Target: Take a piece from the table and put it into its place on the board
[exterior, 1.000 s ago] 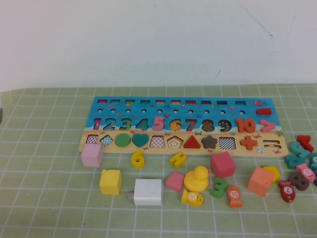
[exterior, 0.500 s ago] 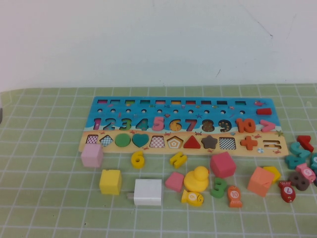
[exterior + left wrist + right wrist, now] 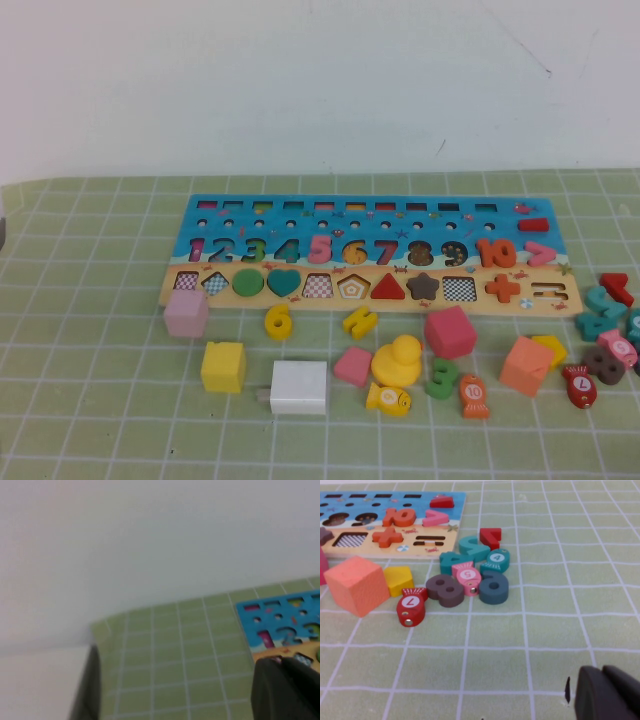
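Observation:
The yellow numeral "6" piece [image 3: 278,321] lies flat on the green mat just in front of the board [image 3: 370,212], below its green circle and heart. The board's 6 place [image 3: 354,252] is between the pink 5 and the 7. Neither arm shows in the high view. My left gripper [image 3: 280,663] is open and empty, off the board's left end; the board's corner shows in the left wrist view [image 3: 250,617]. My right gripper [image 3: 602,672] is shut and empty over bare mat, right of the board [image 3: 457,502].
Loose pieces lie in front of the board: a pink cube [image 3: 186,312], yellow cube [image 3: 222,366], white cube [image 3: 298,387], yellow zigzag piece [image 3: 359,321], yellow duck [image 3: 397,361], magenta cube [image 3: 449,332], orange cube [image 3: 525,365]. A cluster of numerals and fish [image 3: 470,575] lies at the right.

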Robot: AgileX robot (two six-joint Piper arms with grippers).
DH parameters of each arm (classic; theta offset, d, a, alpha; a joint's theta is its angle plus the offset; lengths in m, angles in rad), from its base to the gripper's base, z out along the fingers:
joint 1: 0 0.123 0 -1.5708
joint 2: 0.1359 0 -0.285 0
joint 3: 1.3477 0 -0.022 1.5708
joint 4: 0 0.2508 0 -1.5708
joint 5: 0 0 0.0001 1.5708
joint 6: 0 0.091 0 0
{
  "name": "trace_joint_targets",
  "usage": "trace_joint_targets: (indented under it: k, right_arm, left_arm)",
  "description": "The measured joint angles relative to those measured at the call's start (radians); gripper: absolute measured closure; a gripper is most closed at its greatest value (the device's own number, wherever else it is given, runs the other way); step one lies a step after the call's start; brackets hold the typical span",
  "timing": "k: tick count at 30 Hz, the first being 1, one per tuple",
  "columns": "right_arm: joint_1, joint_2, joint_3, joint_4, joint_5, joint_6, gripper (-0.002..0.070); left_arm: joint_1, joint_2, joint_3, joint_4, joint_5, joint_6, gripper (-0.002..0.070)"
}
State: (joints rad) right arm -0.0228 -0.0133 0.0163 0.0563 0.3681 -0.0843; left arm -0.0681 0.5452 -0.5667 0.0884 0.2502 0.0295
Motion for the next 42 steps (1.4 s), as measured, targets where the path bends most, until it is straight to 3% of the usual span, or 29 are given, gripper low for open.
trace_joint_targets:
  k: [11, 20, 25, 29, 34, 37, 42]
  right_arm:
    - [0.0, 0.0, 0.0, 0.0, 0.0, 0.0, 0.0679]
    - [0.0, 0.0, 0.0, 0.0, 0.0, 0.0, 0.0679]
    - [0.0, 0.0, 0.0, 0.0, 0.0, 0.0, 0.0679]
    - [0.0, 0.0, 0.0, 0.0, 0.0, 0.0, 0.0679]
    - [0.0, 0.0, 0.0, 0.0, 0.0, 0.0, 0.0679]
    - [0.0, 0.0, 0.0, 0.0, 0.0, 0.0, 0.0679]
    - [0.0, 0.0, 0.0, 0.0, 0.0, 0.0, 0.0679]
  left_arm:
    - [-0.029, 0.609, -0.431, -0.197, 0.295, 0.04, 0.0677]
    - [-0.296, 1.006, -0.755, -0.214, 0.489, 0.007, 0.0677]
    - [-0.409, 1.158, -0.862, -0.142, 0.52, -0.065, 0.0672]
    - [-0.465, 1.225, -0.891, -0.024, 0.527, -0.18, 0.0574]
    - [-0.48, 1.282, -0.898, 0.022, 0.551, -0.311, 0.0316]
    - [-0.48, 1.308, -0.898, 0.022, 0.563, -0.327, 0.027]
    - [-0.48, 1.339, -0.898, 0.022, 0.572, -0.346, 0.0292]
